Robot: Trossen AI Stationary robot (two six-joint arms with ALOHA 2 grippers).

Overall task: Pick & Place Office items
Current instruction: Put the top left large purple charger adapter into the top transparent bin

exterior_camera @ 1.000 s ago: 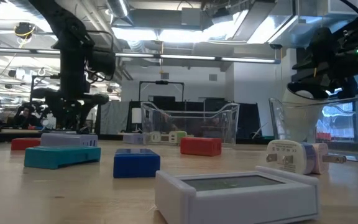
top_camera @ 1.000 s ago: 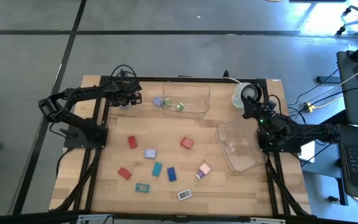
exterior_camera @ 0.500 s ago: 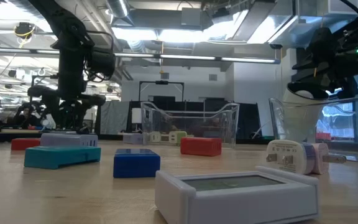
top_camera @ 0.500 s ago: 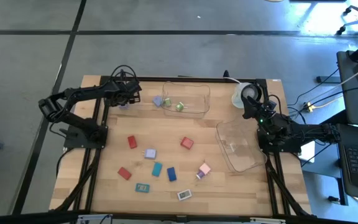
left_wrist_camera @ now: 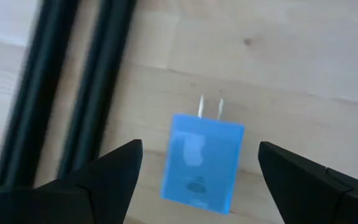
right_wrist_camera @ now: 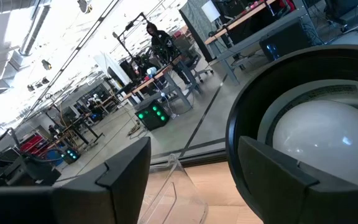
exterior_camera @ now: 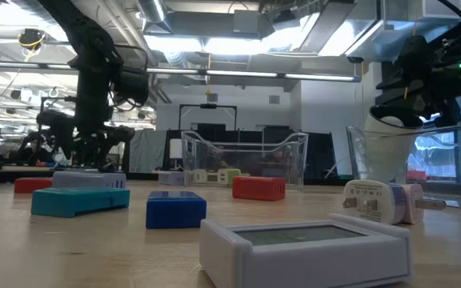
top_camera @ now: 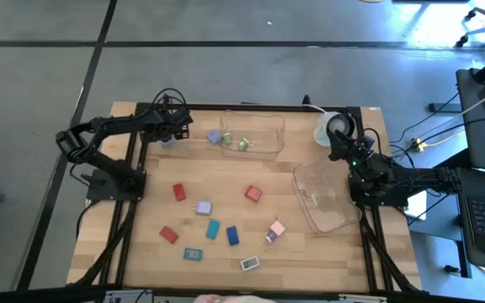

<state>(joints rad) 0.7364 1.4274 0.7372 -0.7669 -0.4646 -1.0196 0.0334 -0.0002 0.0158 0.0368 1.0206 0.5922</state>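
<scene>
A blue plug [left_wrist_camera: 201,163] lies flat on the wood at the table's far left, its two prongs level. My left gripper [left_wrist_camera: 201,149] hangs over it [top_camera: 168,141], pointing steeply down, open, one finger on either side and clear of it. Several office items lie loose mid-table: red blocks [top_camera: 178,193] [top_camera: 253,194], a teal one [top_camera: 213,228], a blue one [top_camera: 233,235], a pink one [top_camera: 276,230] and a white one [top_camera: 249,264]. My right gripper [right_wrist_camera: 191,186] waits at the far right, level and open, holding nothing.
A clear tub [top_camera: 263,126] at the far middle holds two green pieces, and a lavender piece [top_camera: 215,137] lies just left of it. A second clear tub [top_camera: 325,202] lies at the right. A round white-and-black object [top_camera: 333,126] stands by my right gripper. The black frame rails [left_wrist_camera: 73,81] run beside the blue plug.
My left wrist has turned slightly over the blue plug while shifting a little. The plug and the other pieces lie where they were.
</scene>
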